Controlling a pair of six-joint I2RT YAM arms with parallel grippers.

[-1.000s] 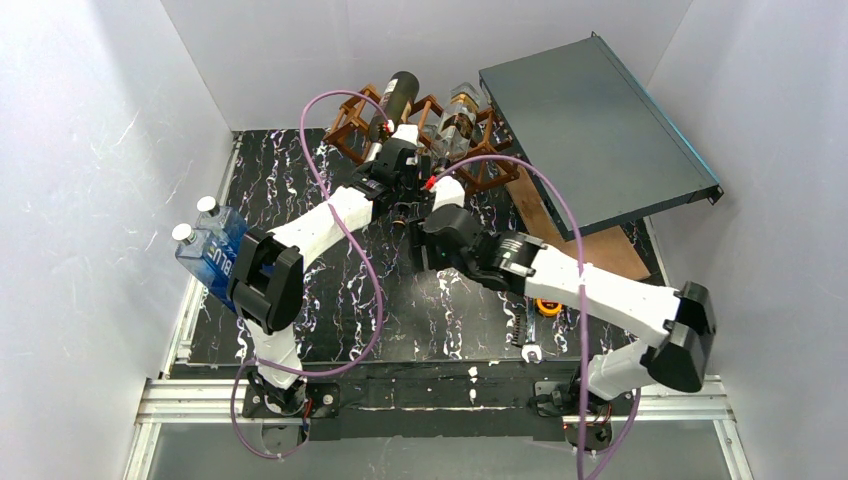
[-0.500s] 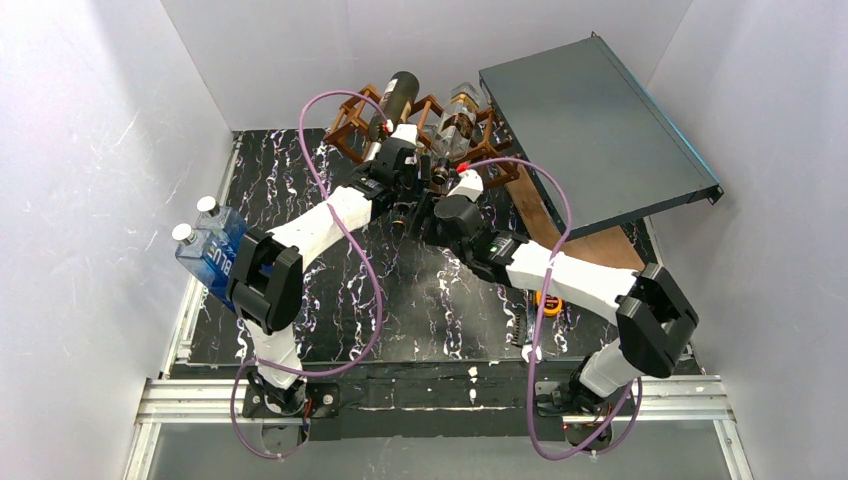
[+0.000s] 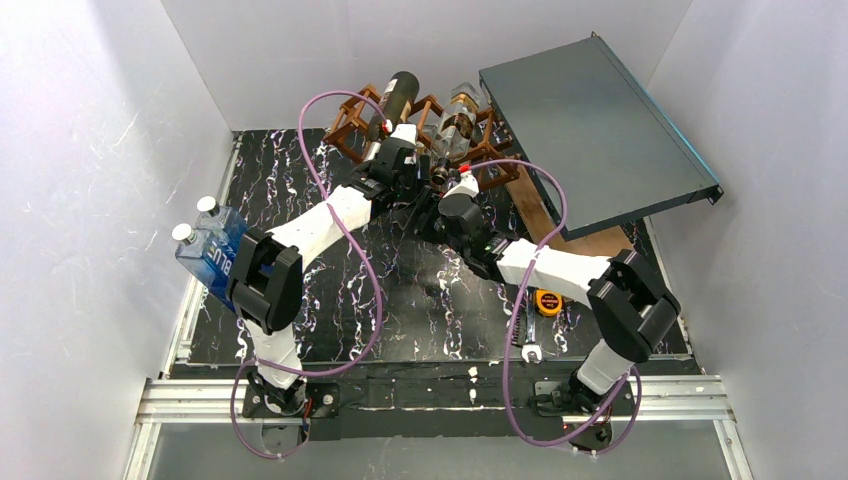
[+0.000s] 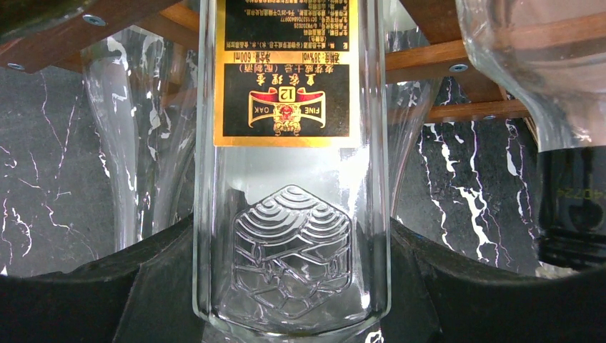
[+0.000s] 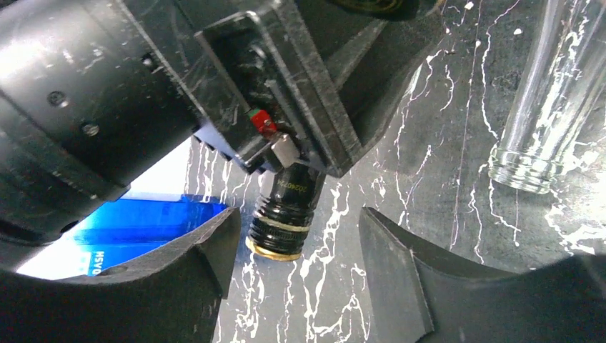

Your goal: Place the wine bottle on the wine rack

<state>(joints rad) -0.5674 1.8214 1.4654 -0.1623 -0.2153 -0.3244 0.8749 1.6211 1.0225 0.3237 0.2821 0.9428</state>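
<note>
- left gripper (image 4: 293, 239) clamped on clear gold-labelled bottle (image 4: 289, 171), fingers (image 4: 154, 286) pressed to both sides
- bottle lies on rack (image 4: 446, 61), far side of table (image 3: 400, 300)
- right gripper (image 5: 294, 232) open, flanking dark capped neck (image 5: 282, 214) under left gripper, not touching
- second bottle (image 3: 460, 115) alongside on rack

On my left wrist feed the wine bottle (image 4: 289, 179) is clear, flat-sided glass with a gold-bordered black label that reads upside down. A hexagonal relief is pressed into the glass below the label. It sits clamped between the dark fingers of the left gripper (image 4: 293, 300), its length running away towards the wine rack (image 3: 348, 122). The rack is a reddish-brown lattice of thin wooden bars at the far end of my overhead view, and its bars cross just behind the bottle.
</note>
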